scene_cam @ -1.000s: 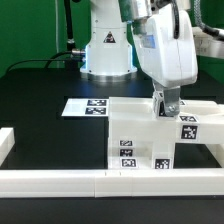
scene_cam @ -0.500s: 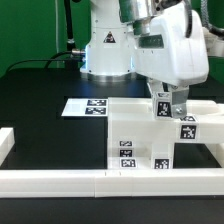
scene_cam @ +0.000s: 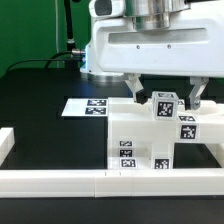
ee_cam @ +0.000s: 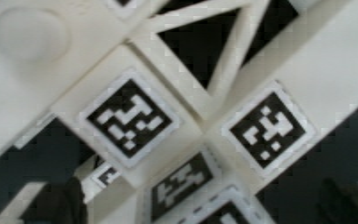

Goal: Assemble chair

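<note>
The hand (scene_cam: 165,100), two fingers (scene_cam: 134,92) spread wide, straddles the small block on top of one chair (scene_cam: 135,130) (perhaps six tags showing).

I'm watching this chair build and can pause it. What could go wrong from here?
1. The gripper hangs open astride the tagged block on top of the chair. If it is off-centre, one finger may touch first and tilt the block.
2. The chair sits loose by the border rail, so a sideways push might slide it.
3. The wrist view is blurred, so alignment is hard to judge.
</note>
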Robot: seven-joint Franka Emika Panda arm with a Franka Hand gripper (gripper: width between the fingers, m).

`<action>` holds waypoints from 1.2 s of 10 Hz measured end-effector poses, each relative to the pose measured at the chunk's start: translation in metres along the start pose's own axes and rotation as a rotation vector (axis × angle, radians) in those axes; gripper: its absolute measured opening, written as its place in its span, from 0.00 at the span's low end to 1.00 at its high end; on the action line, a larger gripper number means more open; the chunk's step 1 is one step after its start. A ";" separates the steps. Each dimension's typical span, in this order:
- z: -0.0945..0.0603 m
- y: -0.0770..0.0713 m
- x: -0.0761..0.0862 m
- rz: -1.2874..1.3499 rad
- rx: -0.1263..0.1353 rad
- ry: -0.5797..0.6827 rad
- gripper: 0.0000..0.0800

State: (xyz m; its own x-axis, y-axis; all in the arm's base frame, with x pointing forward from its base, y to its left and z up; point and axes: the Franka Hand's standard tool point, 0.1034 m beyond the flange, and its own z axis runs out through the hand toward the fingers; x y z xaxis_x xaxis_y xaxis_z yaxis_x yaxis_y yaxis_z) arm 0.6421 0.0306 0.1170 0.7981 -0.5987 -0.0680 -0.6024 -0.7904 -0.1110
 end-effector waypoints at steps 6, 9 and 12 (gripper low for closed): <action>0.000 0.003 0.004 -0.551 -0.089 0.009 0.81; 0.000 -0.001 0.001 -0.742 -0.141 0.014 0.81; -0.001 0.001 0.003 -0.724 -0.137 0.015 0.56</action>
State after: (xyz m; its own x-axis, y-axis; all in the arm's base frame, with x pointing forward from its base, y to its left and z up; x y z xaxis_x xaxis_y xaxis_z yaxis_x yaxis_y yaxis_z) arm 0.6441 0.0279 0.1172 0.9968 0.0787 -0.0108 0.0787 -0.9969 0.0024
